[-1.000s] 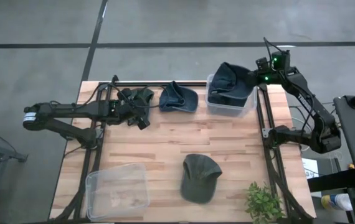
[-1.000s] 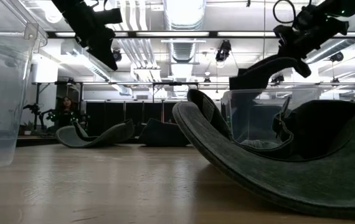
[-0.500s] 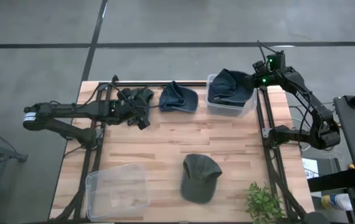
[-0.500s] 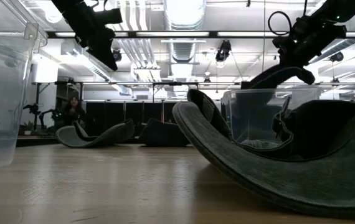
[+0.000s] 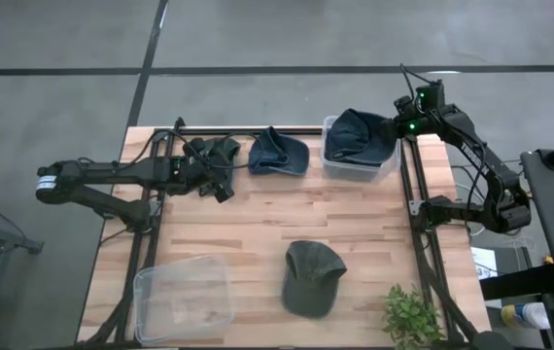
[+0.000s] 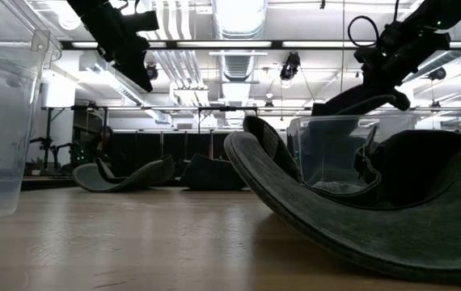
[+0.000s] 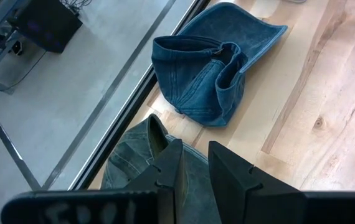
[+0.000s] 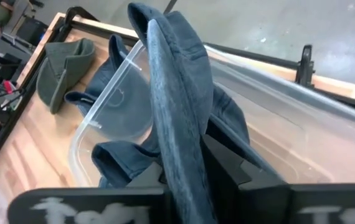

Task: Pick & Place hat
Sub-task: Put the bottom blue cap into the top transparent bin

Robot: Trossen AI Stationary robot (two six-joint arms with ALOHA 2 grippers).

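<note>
A dark blue hat (image 5: 358, 129) sits in my right gripper (image 5: 400, 126) over the clear bin (image 5: 333, 163) at the table's far right; the gripper is starting to open on it. A blue denim hat (image 5: 279, 153) lies on its side by the far edge. A grey-green hat (image 5: 225, 148) lies left of it, under my left gripper (image 5: 217, 170), which hovers with its fingers close together (image 7: 193, 163). An olive cap (image 5: 313, 277) rests crown-down near the near edge. My right gripper pinches the dark blue hat by its stiff brim edge (image 8: 176, 134), which stands edge-on between the two fingers (image 8: 228, 167). The fingers come from the table's right side, slanting down. The crown hangs below into the clear bin (image 8: 96, 127), and its lower folds (image 8: 112, 165) lie inside it.
A second clear bin (image 5: 184, 297) stands at the near left corner. A small green plant (image 5: 412, 316) is at the near right corner. A black rail (image 5: 258, 129) runs along the far edge. Bare wood lies across the table's middle.
My right gripper has come down toward the far right bin with the dark blue hat. The hat was already partly in the bin a second ago and now hangs lower, its crown inside the bin. In the last half second it has hardly moved.
</note>
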